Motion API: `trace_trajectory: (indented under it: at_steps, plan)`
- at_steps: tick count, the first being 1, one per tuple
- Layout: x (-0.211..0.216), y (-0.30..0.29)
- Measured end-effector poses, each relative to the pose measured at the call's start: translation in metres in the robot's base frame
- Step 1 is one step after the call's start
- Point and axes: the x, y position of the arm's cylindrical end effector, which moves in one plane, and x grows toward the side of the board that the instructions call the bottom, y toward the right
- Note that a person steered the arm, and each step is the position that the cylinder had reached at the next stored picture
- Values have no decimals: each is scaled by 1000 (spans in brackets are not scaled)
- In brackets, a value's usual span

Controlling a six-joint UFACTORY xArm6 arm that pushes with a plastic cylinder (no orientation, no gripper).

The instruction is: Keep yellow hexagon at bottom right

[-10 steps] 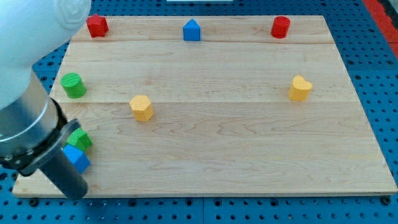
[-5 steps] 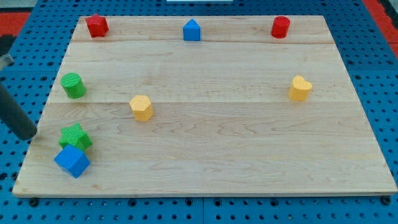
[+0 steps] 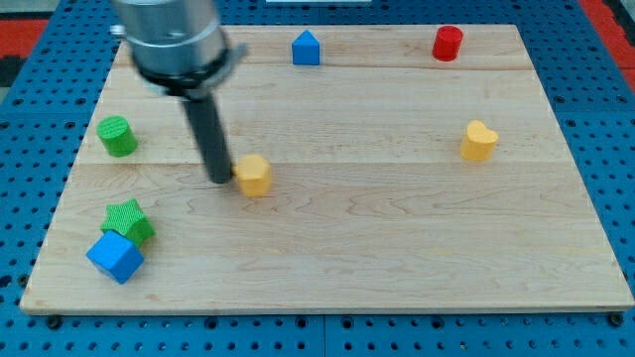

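The yellow hexagon [image 3: 255, 175] lies on the wooden board [image 3: 397, 238], left of the middle. My tip [image 3: 220, 179] stands right against the hexagon's left side. The rod rises from there to the arm at the view's top left. A second yellow block, heart-shaped [image 3: 479, 141], sits at the view's right.
A green cylinder [image 3: 117, 136] sits at the left edge. A green star [image 3: 128, 220] and a blue cube [image 3: 114, 257] touch at the bottom left. A blue house-shaped block [image 3: 307, 48] and a red cylinder [image 3: 447, 43] sit along the top edge.
The rod swung from the board's left edge to the hexagon's left side. The yellow hexagon moved a little to the right. The arm now hides the red block at the top left.
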Motion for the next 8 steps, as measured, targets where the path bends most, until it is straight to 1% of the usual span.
trace_trajectory:
  at_steps: [1,2,3,4,6,7,8]
  plan:
    - [0,93]
    - [4,146]
    - [-10,158]
    - [-19,185]
    - [58,278]
    - [36,282]
    - [40,305]
